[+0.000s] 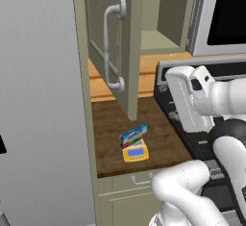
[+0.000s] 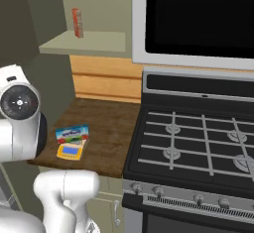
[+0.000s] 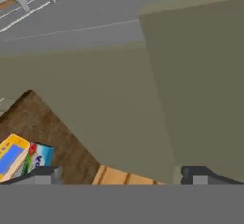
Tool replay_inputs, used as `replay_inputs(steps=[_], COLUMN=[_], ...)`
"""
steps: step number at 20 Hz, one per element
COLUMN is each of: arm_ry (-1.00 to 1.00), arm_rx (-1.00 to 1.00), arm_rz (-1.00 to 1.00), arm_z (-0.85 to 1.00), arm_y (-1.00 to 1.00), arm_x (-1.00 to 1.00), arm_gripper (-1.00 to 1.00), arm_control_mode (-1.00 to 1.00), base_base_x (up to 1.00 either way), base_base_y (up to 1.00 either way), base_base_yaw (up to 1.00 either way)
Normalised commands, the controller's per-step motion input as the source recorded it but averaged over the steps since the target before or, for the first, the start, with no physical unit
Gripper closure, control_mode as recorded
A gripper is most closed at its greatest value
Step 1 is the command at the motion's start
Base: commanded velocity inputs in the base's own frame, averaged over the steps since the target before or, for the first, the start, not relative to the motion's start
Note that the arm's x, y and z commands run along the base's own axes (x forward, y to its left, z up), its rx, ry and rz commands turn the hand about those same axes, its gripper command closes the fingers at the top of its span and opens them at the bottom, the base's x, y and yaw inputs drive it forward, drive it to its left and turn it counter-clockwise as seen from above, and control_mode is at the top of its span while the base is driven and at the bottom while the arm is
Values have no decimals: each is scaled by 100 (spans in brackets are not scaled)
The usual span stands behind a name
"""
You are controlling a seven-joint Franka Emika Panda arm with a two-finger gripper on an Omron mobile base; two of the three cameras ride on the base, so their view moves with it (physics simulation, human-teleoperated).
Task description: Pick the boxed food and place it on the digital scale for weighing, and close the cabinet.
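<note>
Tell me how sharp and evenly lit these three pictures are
Left base view: soft flat light, the boxed food and digital scale slightly blurred. Right base view: cabinet interior dim, its left side dark. Hand view: coarse and blurry, gripper tips dark at the bottom.

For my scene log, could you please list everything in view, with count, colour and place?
boxed food: one, blue with printed graphics, on the scale's far part, on the counter.
digital scale: one, yellow-orange with blue screen, under and in front of the box.
counter: one, dark wood, between wall and stove.
cabinet: one, sage-green, above the counter, door open, grey bar handle.
red carton: one, on the cabinet shelf.
stove: one, black, right of the counter.
microwave: one, black and grey, above the stove.
gripper: one, dark fingertips set wide, facing the cabinet door.
</note>
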Motion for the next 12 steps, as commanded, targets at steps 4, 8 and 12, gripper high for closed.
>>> replay_inputs(steps=[4, 8, 12], arm_ry=[-26, -15, -5], arm_rx=[41, 52, 52], arm_rz=[-1, -2, 0], arm_z=[32, 38, 15], arm_y=[0, 0, 27], arm_x=[-100, -100, -100], arm_gripper=[-100, -100, -100], arm_control_mode=[-100, -100, -100], base_base_x=[0, 0, 0], base_base_y=[0, 0, 0], base_base_yaw=[0, 0, 0])
